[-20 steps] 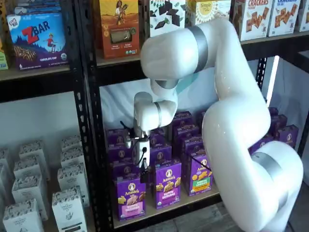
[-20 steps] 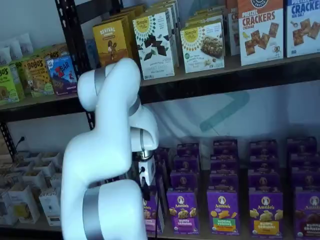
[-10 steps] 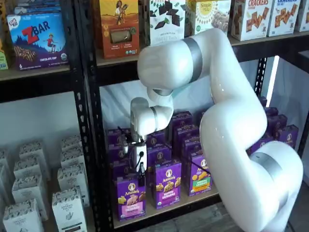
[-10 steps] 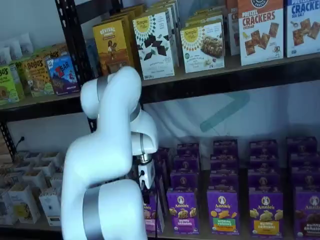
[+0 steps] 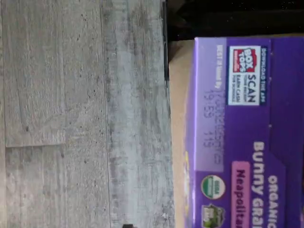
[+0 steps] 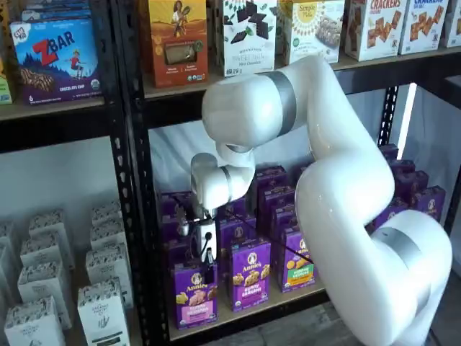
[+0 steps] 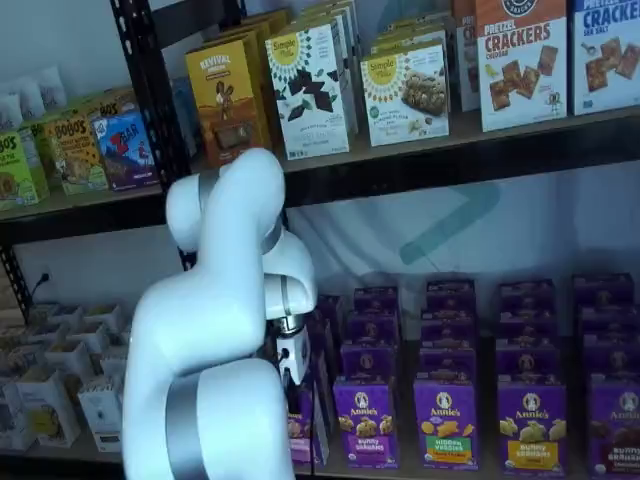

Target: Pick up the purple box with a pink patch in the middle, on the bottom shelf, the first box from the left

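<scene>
The purple box (image 6: pixel 195 294) stands upright at the left end of the front row on the bottom shelf (image 6: pixel 248 311), its pink panel facing out. My gripper (image 6: pixel 207 272) hangs straight over the box, its black fingers at the box's top edge. They show side-on, with nothing held between them. In a shelf view my arm covers most of the purple box (image 7: pixel 301 428), below the gripper (image 7: pixel 296 376). The wrist view looks down on the purple box (image 5: pixel 237 133) and its pink flavour label, with the tan shelf board (image 5: pixel 178 118) beside it.
Next to it stand a purple-panel box (image 6: pixel 251 274) and a green-panel box (image 6: pixel 298 264), with more purple rows behind. A black rack post (image 6: pixel 140 216) rises close on the left, with white cartons (image 6: pixel 101 288) beyond. The higher board (image 6: pixel 180 97) runs overhead. Grey plank floor (image 5: pixel 71 95) lies below.
The arm has swung a little left and the gripper has come down, from above the row to the top of the pink-panel box. The boxes have not moved.
</scene>
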